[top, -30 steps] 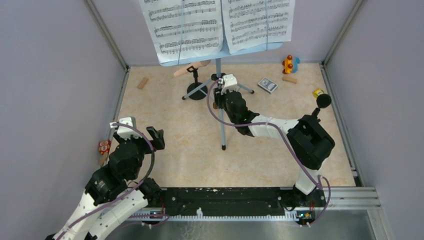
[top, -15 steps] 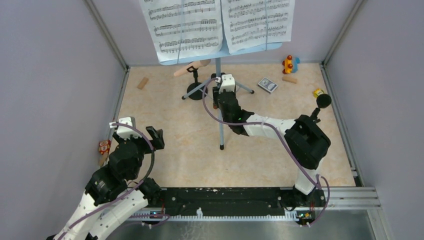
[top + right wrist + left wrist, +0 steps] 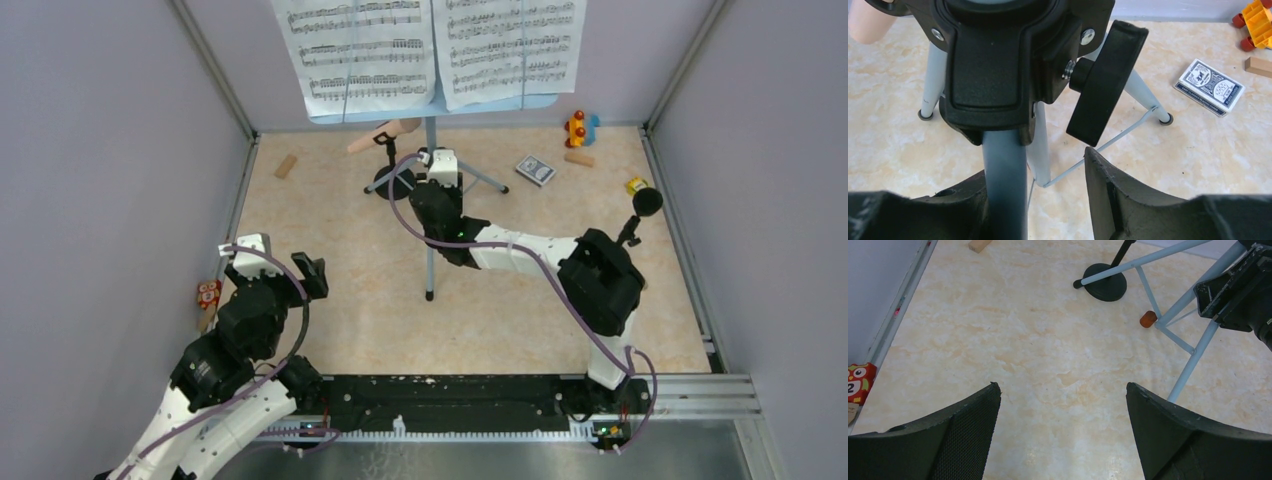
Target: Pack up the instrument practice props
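The light-blue music rack [image 3: 440,103] stands at the back and holds two white sheet-music pages [image 3: 365,50]. Its grey pole [image 3: 1004,185] runs between the jaws of my right gripper [image 3: 1035,165], touching the left finger, with a gap to the right finger. In the top view the right gripper [image 3: 432,180] is at the pole above the tripod legs [image 3: 1193,355]. A beige microphone [image 3: 385,135] sits on a black round-based holder [image 3: 1105,287]. A black microphone [image 3: 647,203] stands at the right. My left gripper [image 3: 1063,395] is open and empty over bare floor.
A blue-patterned card box [image 3: 1209,87] lies right of the tripod. Toy blocks [image 3: 578,128] sit at the back right, a wooden block [image 3: 287,165] at the back left, an owl block [image 3: 858,382] by the left wall. Walls enclose three sides.
The music stand and its pages have shifted left, along with my right gripper at the pole. The left arm has not moved.
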Controlling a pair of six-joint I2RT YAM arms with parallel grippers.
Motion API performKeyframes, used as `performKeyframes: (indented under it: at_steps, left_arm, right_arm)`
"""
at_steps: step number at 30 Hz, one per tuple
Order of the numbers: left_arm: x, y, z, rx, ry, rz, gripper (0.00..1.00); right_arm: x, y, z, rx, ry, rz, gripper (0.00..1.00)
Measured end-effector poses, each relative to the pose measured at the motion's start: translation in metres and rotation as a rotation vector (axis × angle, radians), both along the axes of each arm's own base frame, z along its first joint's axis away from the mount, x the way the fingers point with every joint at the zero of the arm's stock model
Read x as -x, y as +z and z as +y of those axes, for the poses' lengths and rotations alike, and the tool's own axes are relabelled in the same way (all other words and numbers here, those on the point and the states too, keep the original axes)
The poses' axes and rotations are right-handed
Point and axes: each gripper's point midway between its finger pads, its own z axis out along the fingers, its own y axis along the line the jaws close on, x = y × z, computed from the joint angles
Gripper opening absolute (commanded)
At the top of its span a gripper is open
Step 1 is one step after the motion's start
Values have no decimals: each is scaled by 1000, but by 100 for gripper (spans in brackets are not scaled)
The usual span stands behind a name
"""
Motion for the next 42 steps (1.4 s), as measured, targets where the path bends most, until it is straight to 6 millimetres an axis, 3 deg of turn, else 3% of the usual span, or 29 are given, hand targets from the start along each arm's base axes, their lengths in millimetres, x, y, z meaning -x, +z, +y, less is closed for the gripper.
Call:
performKeyframes:
  at_steps: [5, 9, 17, 21, 25, 28, 31, 35, 39, 42]
  left_arm:
    - [0, -2, 0, -6, 0, 3, 99]
    - [0, -3, 0, -8, -1, 5, 99]
    - [2, 4, -2, -3, -27, -10, 99]
    - [6, 43, -4, -2, -73, -59, 99]
    - [1, 112, -13, -16, -126, -131, 99]
    - [-7, 161, -28, -32, -183, -185, 99]
    - [-16, 198, -45, -42, -241, -230, 99]
    - [-26, 233, -64, -31, -299, -283, 99]
    - [-36, 264, -86, -11, -354, -329, 99]
    - [-46, 274, -101, -5, -384, -337, 99]
  right_arm:
    - [5, 0, 2, -27, 36, -2, 64]
    - [32, 8, -5, -68, 128, 4, 68]
    - [85, 83, -24, -211, 336, -63, 68]
    - [118, 100, -31, -194, 484, -19, 68]
    - [155, 101, -37, -169, 631, 74, 68]
    - [178, 119, -37, -180, 719, 134, 68]
    - [191, 165, -35, -226, 787, 147, 67]
    - [200, 264, -37, -348, 882, 62, 66]
    - [199, 341, -46, -447, 919, -34, 66]
    - [198, 381, -44, -490, 942, -86, 66]
